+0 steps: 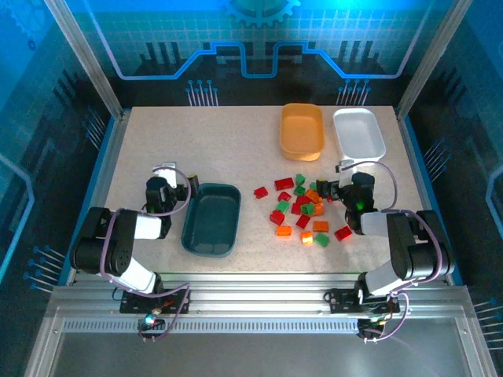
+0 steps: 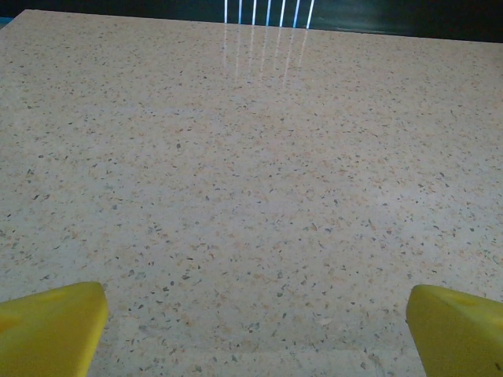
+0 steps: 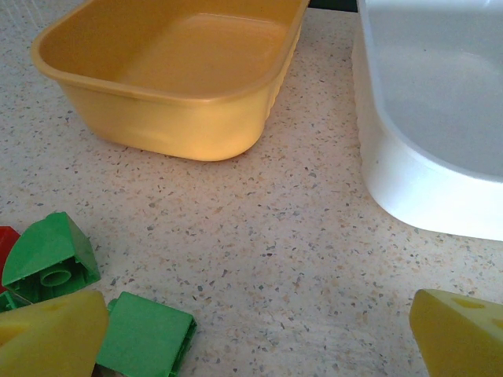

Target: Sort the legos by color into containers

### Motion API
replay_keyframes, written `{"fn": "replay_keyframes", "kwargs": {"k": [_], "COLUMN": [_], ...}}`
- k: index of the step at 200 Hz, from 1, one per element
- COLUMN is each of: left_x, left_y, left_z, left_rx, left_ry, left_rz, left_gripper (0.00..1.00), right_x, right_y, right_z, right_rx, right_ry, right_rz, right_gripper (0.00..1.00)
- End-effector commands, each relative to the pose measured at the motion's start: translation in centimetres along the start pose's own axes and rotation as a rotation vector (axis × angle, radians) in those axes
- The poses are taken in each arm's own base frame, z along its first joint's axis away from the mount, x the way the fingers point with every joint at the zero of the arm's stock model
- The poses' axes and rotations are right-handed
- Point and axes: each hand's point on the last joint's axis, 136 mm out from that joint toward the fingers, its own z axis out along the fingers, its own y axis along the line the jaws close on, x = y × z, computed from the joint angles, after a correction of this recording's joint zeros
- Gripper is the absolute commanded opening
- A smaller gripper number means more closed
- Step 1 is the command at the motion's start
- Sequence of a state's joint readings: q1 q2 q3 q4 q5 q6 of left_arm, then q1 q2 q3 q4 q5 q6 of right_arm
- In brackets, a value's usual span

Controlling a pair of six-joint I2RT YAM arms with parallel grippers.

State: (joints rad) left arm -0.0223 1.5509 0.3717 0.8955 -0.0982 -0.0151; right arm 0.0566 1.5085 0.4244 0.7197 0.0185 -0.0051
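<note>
I see right end effector (image 3: 251, 338) wide apart, green legos (image 3: 51, 259) just left of it; left end effector (image 2: 251, 334) apart, over bench (image 2: 251, 157).

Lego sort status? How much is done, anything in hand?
Done: nothing yet; the teal tray, orange tray and white tray all look empty. In hand: nothing; the left gripper and right gripper are both open, the right one near green legos. Left: the whole pile of red, orange and green legos on the table.
</note>
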Motion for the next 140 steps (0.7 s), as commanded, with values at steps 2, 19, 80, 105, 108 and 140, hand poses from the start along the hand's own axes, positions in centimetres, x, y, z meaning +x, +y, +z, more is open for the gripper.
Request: {"fn": "replay_keyframes", "kwargs": {"k": [2, 19, 80, 105, 108, 140], "left_x": [-1.09, -1.12, -1.05, -1.07, -1.10, -1.07], "left_y": [-0.08, -0.06, -0.06, -0.05, -0.05, -0.05], "left_z": [0.16, 0.16, 0.16, 0.17, 0.15, 0.17], "left_rx": [0.015, 0.015, 0.015, 0.014, 0.014, 0.015], "left_ry": [-0.027, -0.028, -0.025, -0.025, -0.027, -0.025], "left_rz": [0.022, 0.022, 0.020, 0.020, 0.020, 0.020], "left_gripper": [0.99, 0.99, 0.99, 0.99, 0.99, 0.99], "right_x": [-1.33, -1.31, -1.30, -1.34, -1.28, -1.31], "right_y": [-0.26, -0.17, -0.28, -0.25, -0.27, -0.28], "right_z": [0.04, 0.06, 0.04, 0.03, 0.04, 0.04], "right_rx": [0.012, 0.011, 0.001, 0.001, 0.001, 0.001], "right_ry": [-0.042, -0.041, -0.042, -0.043, -0.041, -0.042], "right_rz": [-0.016, -0.019, -0.007, -0.007, -0.006, -0.007], "right_gripper": [1.00, 1.00, 1.00, 1.00, 1.00, 1.00]}}
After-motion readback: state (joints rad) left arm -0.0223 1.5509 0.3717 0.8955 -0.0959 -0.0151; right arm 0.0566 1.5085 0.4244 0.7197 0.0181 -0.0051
